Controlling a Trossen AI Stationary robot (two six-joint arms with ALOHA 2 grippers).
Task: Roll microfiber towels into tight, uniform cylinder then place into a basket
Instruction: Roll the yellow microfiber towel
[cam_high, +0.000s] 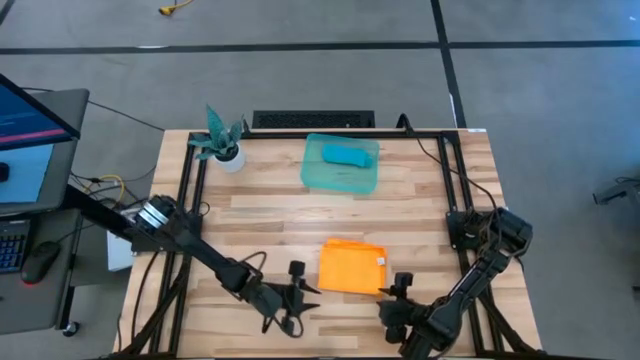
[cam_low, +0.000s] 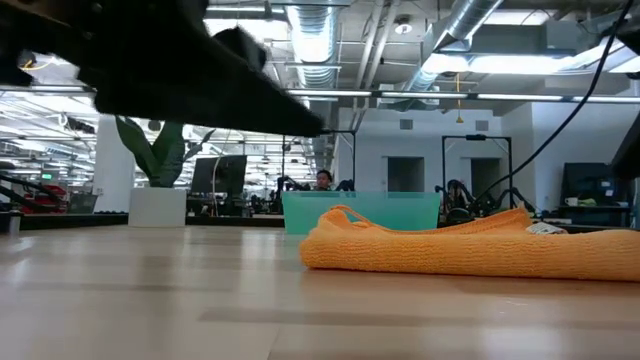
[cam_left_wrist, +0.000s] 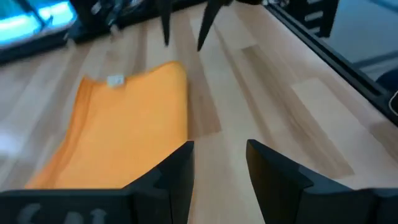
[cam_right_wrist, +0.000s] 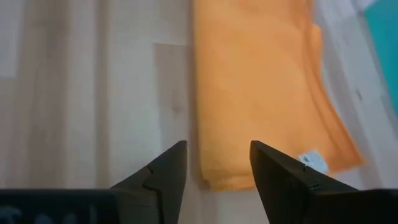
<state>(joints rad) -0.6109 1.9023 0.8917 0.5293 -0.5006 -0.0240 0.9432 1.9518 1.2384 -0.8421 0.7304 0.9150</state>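
The orange towel (cam_high: 352, 266) lies folded flat on the table near the front edge; it also shows in the low view (cam_low: 470, 248). The turquoise towel (cam_high: 349, 153) lies bunched inside the teal-green basket (cam_high: 322, 178) at the far middle. My left gripper (cam_high: 306, 279) is open just left of the orange towel, near its front left corner (cam_left_wrist: 124, 155). My right gripper (cam_high: 401, 285) is open just off the towel's front right corner (cam_right_wrist: 214, 177). Neither gripper touches the towel.
A small white pot with a teal plant (cam_high: 225, 143) stands at the far left of the table. Black frame rails (cam_high: 190, 200) run along the left and right sides. Bare wood lies between the orange towel and the basket.
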